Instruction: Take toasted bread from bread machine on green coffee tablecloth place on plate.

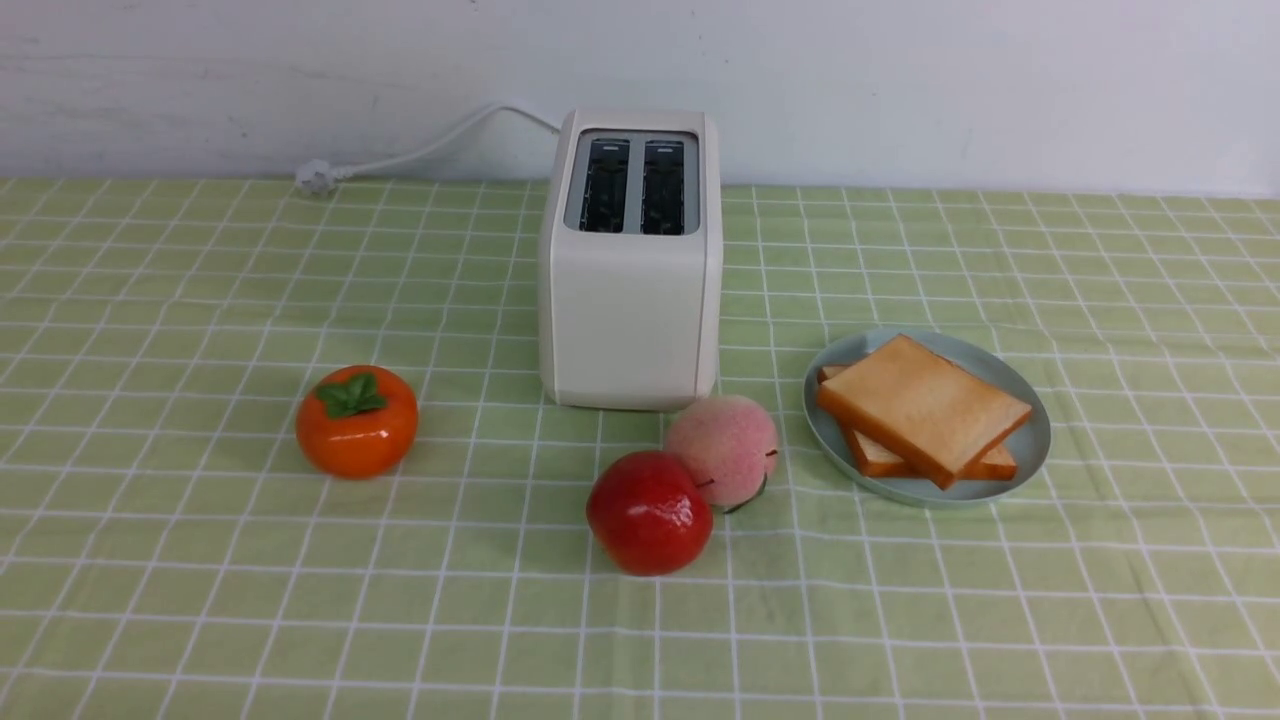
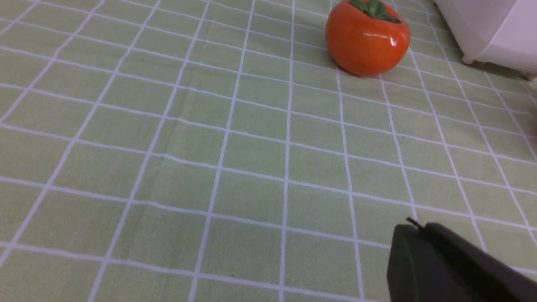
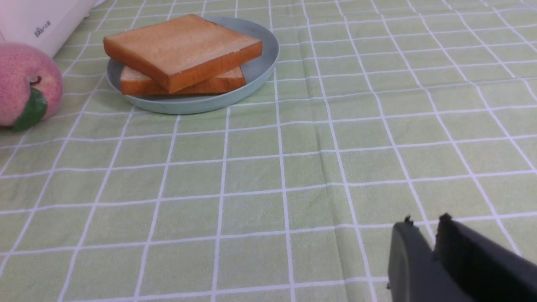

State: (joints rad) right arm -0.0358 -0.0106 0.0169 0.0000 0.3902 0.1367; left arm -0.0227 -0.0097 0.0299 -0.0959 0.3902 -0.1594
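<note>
The cream-white bread machine [image 1: 630,300] stands in the middle of the green coffee tablecloth [image 1: 200,600], both dark slots empty. Two slices of toasted bread lie stacked on the pale blue-green plate [image 1: 1000,372] to its right: the top slice [image 1: 920,405] sits askew over the lower one [image 1: 880,457]. The right wrist view shows the plate [image 3: 261,46] and the stack [image 3: 180,46] far ahead of my right gripper [image 3: 426,222], which is slightly open and empty, tips just apart. My left gripper [image 2: 419,228] is shut and empty over bare cloth. Neither arm shows in the front view.
An orange persimmon [image 1: 357,420] sits left of the toaster, also in the left wrist view [image 2: 367,37]. A red apple [image 1: 648,512] and a pink peach [image 1: 722,450] lie in front of it. The white power cord [image 1: 420,150] runs back left along the wall.
</note>
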